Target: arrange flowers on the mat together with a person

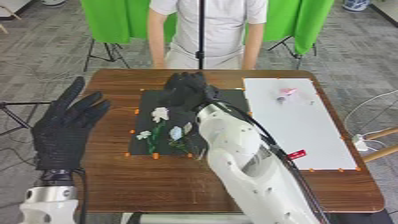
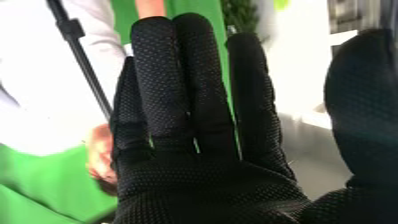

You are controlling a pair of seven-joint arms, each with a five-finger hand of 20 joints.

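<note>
Left hand (image 1: 62,137): positioned at the worktop's left edge, fingers extended, thumb spread; released. Small white flower (image 1: 144,135): on the black rectangular mat (image 1: 147,102), near its left edge. Pale blue-white flower (image 1: 176,133): on the mat, right of the small one. Larger white flower (image 1: 160,114): farther up the mat. Right hand (image 1: 185,92): over the mat's far part, released; fingers straight, thumb apart; not touching the mat. Pink flower (image 1: 287,92): on the white rectangular sheet (image 1: 311,135), toward its far edge.
</note>
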